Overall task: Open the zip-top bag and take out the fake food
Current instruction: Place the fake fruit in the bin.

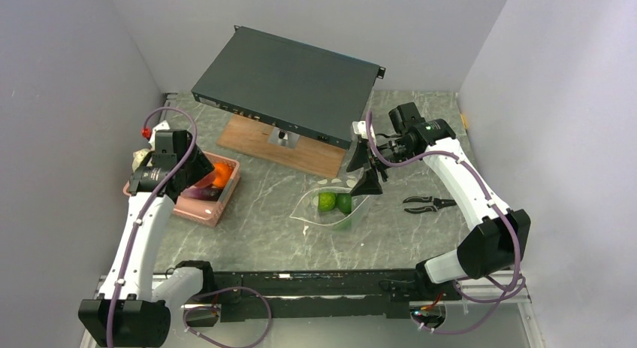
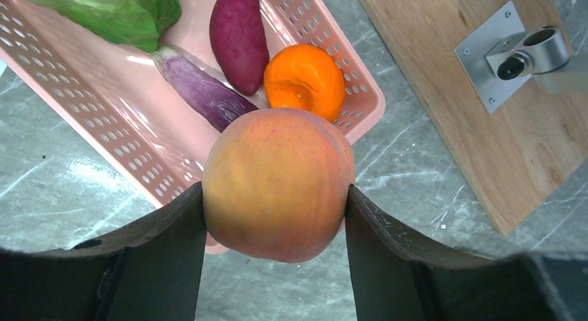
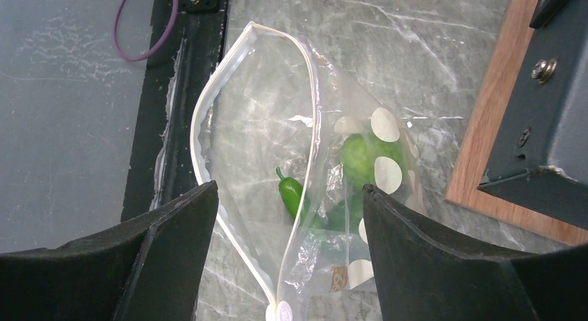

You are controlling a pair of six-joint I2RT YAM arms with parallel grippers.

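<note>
Zip-top bag [image 1: 330, 210] is lying flat near the middle of the overhead view, its mouth gaping, with green pieces [image 3: 357, 158] sitting inside, so the job looks part done. The right gripper [image 3: 288, 191] is hanging just above it, jaws apart and empty, probably lining up on another piece. At centre left, the left gripper [image 2: 276, 203] is clamping a peach [image 2: 274, 161] over the pink basket [image 2: 69, 113], seemingly to drop it in.

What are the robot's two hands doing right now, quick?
Left gripper: closed on the peach.
Right gripper: open, holding nothing, over the zip-top bag.
</note>
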